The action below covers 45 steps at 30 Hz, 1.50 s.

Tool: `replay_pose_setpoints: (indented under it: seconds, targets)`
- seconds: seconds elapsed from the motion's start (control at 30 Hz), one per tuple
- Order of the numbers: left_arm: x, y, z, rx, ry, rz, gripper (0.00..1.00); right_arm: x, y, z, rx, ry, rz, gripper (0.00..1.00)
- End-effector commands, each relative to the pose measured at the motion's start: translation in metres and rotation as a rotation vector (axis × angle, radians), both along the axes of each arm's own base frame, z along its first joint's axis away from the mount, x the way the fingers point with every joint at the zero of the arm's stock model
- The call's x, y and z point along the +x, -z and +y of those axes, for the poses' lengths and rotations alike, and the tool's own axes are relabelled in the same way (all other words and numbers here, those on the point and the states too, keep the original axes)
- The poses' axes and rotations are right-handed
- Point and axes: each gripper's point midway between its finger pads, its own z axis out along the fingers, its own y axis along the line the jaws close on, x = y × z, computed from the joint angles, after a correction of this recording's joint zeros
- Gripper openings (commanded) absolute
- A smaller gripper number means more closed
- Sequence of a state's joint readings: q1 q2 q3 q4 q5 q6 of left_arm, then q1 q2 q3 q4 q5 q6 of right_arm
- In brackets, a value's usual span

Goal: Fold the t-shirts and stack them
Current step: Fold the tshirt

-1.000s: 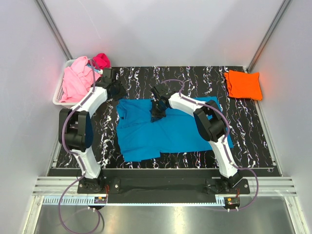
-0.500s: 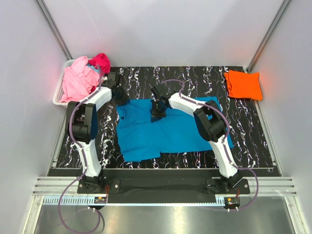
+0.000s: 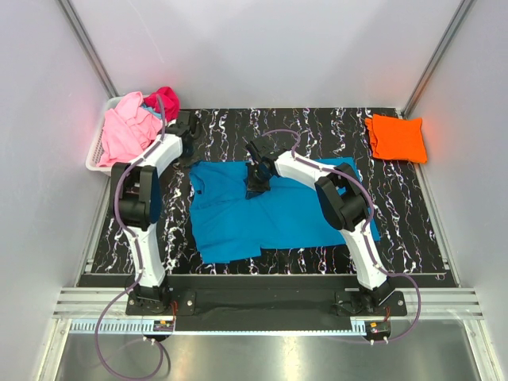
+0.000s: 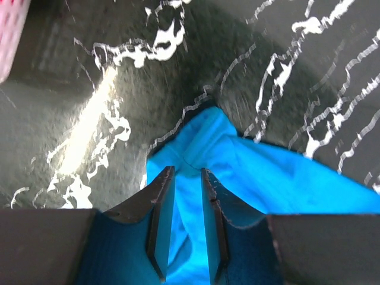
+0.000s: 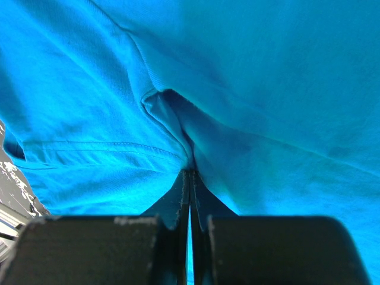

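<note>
A turquoise-blue t-shirt (image 3: 262, 214) lies spread out on the black marbled table (image 3: 317, 127). My right gripper (image 3: 255, 188) is shut on a pinched ridge of its cloth (image 5: 178, 127) near the collar, fingertips together (image 5: 190, 172). My left gripper (image 3: 192, 160) is down at the shirt's far left corner (image 4: 208, 133). Its jaws (image 4: 186, 172) stand a narrow gap apart with blue cloth lying in the gap, not squeezed. An orange t-shirt (image 3: 395, 136) lies folded at the back right. Pink (image 3: 125, 131) and magenta (image 3: 167, 99) t-shirts are heaped at the back left.
A white slatted basket (image 3: 94, 155) holds the pink and magenta heap at the table's back left corner. Grey walls close in the table on three sides. Both arm bases sit on the rail at the near edge (image 3: 262, 302).
My left gripper has swung from beside the basket down to the blue shirt's far left corner, and its jaws have narrowed. The right gripper keeps its pinch and has not moved.
</note>
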<state>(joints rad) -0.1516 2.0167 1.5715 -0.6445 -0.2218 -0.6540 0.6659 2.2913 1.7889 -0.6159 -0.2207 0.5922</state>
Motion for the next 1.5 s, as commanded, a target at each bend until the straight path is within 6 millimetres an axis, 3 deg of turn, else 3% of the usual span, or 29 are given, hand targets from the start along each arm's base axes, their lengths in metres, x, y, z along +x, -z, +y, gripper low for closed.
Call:
replay_pose_setpoints:
  seconds: [0.0, 0.13, 0.37, 0.6, 0.77, 0.93, 1.03, 1.07, 1.17, 1.2, 1.3, 1.47]
  targets:
    - [0.007, 0.006, 0.014, 0.074, -0.026, 0.025, 0.29, -0.011, 0.014, -0.017, -0.082, 0.014, 0.035, 0.00]
    - [0.005, 0.029, 0.011, 0.065, -0.024, 0.086, 0.29, -0.017, 0.014, -0.021, -0.090, 0.012, 0.050, 0.00]
    - [-0.003, 0.046, 0.021, 0.120, -0.063, 0.154, 0.29, -0.032, 0.014, -0.034, -0.125, 0.020, 0.086, 0.00]
    - [-0.003, 0.037, 0.027, 0.149, -0.081, 0.162, 0.29, -0.049, 0.005, -0.051, -0.157, 0.025, 0.100, 0.00]
    - [0.001, 0.015, 0.018, 0.104, -0.048, 0.120, 0.29, -0.051, -0.011, -0.061, -0.173, 0.023, 0.058, 0.00]
    - [0.005, -0.021, 0.001, 0.038, 0.019, 0.032, 0.31, -0.030, -0.043, -0.081, -0.249, 0.049, -0.072, 0.00]
    - [0.002, -0.040, -0.015, -0.032, 0.081, -0.002, 0.32, -0.011, -0.059, -0.102, -0.262, 0.100, -0.122, 0.00]
    - [0.000, -0.047, -0.024, -0.070, 0.111, -0.011, 0.32, 0.002, -0.062, -0.119, -0.265, 0.145, -0.126, 0.02]
    - [-0.009, -0.050, -0.039, -0.107, 0.146, -0.007, 0.32, 0.021, -0.063, -0.151, -0.256, 0.201, -0.114, 0.02]
    - [-0.015, -0.050, -0.041, -0.107, 0.149, -0.005, 0.33, 0.035, -0.064, -0.173, -0.247, 0.243, -0.119, 0.07]
    - [-0.024, -0.047, -0.058, -0.128, 0.178, -0.009, 0.33, 0.055, -0.056, -0.211, -0.251, 0.292, -0.113, 0.16]
    - [-0.034, -0.030, -0.077, -0.150, 0.208, 0.020, 0.33, 0.082, -0.041, -0.249, -0.274, 0.340, -0.106, 0.20]
